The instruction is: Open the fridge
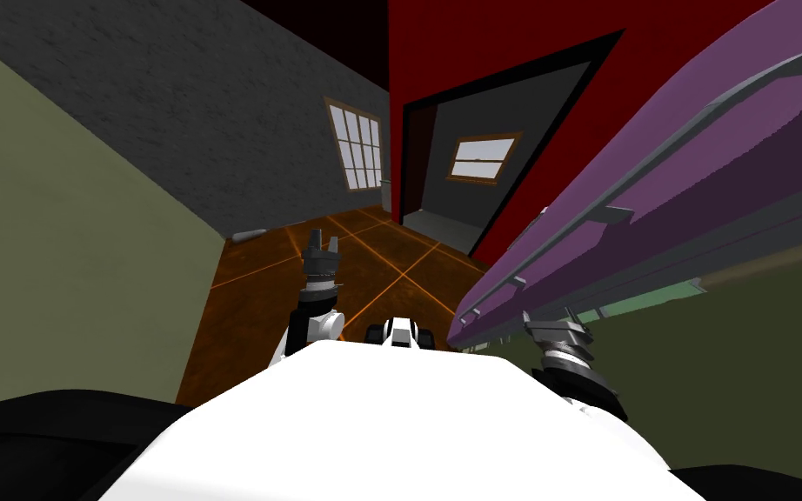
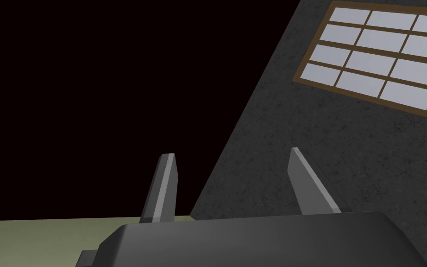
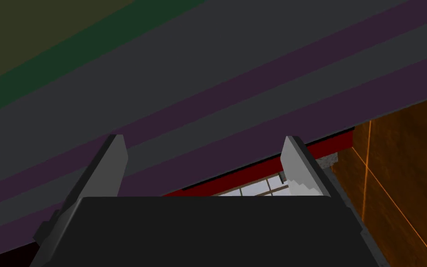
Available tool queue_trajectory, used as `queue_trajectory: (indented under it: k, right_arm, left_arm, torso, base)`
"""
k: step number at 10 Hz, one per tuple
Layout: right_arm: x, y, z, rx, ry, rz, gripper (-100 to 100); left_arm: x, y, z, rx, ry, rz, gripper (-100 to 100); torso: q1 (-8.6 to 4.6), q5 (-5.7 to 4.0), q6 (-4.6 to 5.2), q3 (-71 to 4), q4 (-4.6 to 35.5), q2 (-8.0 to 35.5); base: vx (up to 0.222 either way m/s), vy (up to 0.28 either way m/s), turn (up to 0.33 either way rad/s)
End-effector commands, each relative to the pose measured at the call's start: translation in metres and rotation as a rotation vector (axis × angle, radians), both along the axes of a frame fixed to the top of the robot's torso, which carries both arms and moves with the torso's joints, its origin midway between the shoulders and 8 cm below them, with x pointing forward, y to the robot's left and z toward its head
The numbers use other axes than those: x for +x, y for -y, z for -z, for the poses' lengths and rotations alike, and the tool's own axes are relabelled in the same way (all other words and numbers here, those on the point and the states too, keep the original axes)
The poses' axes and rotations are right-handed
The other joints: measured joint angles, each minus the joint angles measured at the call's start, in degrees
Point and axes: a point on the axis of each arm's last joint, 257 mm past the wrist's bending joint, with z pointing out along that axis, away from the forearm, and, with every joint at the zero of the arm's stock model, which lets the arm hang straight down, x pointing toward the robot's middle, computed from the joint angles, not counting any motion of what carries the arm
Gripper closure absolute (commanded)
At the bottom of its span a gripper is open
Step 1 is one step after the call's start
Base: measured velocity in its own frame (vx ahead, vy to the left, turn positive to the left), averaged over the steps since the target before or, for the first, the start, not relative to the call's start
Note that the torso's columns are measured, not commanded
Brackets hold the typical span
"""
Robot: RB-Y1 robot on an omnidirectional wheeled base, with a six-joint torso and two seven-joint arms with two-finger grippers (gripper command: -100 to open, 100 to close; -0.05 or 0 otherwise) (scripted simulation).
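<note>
We found the fridge (image 1: 738, 165) as a long purple slab. It ran from the upper right corner of the head view down towards the lower middle, slanted with the whole picture. A thin grey handle (image 1: 660, 156) ran along its face, held off it by short brackets.

Our right gripper (image 1: 554, 329) sat low, just right of the frame's middle, close under the slab's lower edge; we could not tell whether it touched. In the right wrist view its two fingers (image 3: 115, 162) stood wide apart with nothing between them. Close ahead of them lay a surface banded in dark grey and dull purple, with orange tiled floor (image 3: 402, 176) past its edge.

Our left gripper (image 1: 325, 242) hovered left of the frame's middle over that floor, well apart from the fridge. Its fingers were likewise spread and empty.

A red wall (image 1: 443, 52) with a dark-framed doorway (image 1: 477, 165) stood at the upper middle. A dark grey wall with a paned window (image 1: 357, 143) lay to its left, and an olive wall (image 1: 60, 261) along the left edge.
</note>
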Motion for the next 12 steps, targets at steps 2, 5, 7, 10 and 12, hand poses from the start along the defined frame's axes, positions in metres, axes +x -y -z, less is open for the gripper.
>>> queue_trajectory:
  k: [2, 5, 7, 10, 12]
  right_arm:
    - [-0.017, 0.021, 0.001, -0.126, -0.077, 0.052, -100]
    - [-0.022, 0.028, 0.000, -0.174, -0.103, 0.067, -100]
    - [-0.027, 0.034, -0.002, -0.219, -0.127, 0.080, -100]
    - [-0.037, 0.048, -0.009, -0.336, -0.183, 0.104, -100]
    - [-0.039, 0.051, -0.011, -0.366, -0.196, 0.107, -100]
  left_arm:
    - [0.000, 0.000, 0.000, 0.000, 0.000, 0.000, 0]
    - [0.000, 0.000, 0.000, 0.000, 0.000, 0.000, 0]
    - [0.000, 0.000, 0.000, 0.000, 0.000, 0.000, 0]
    - [0.000, 0.000, 0.000, 0.000, 0.000, 0.000, 0]
    - [0.000, 0.000, 0.000, 0.000, 0.000, 0.000, 0]
  torso:
    - [-0.10, 0.05, -0.02, -0.05, 0.03, -0.04]
    - [-0.04, 0.16, -0.01, -0.12, 0.00, -0.14]
    - [-0.15, 0.18, -0.13, -0.21, -0.02, -0.31]
    - [-0.17, 0.34, -0.25, -0.35, 0.03, -0.43]
    - [-0.21, 0.43, -0.27, -0.40, 0.05, -0.48]
  base:
    - [0.006, 0.033, 0.113]
    - [0.005, 0.018, 0.038]
    - [0.004, 0.023, 0.073]
    - [0.015, 0.033, 0.076]
    - [0.008, 0.025, 0.023]
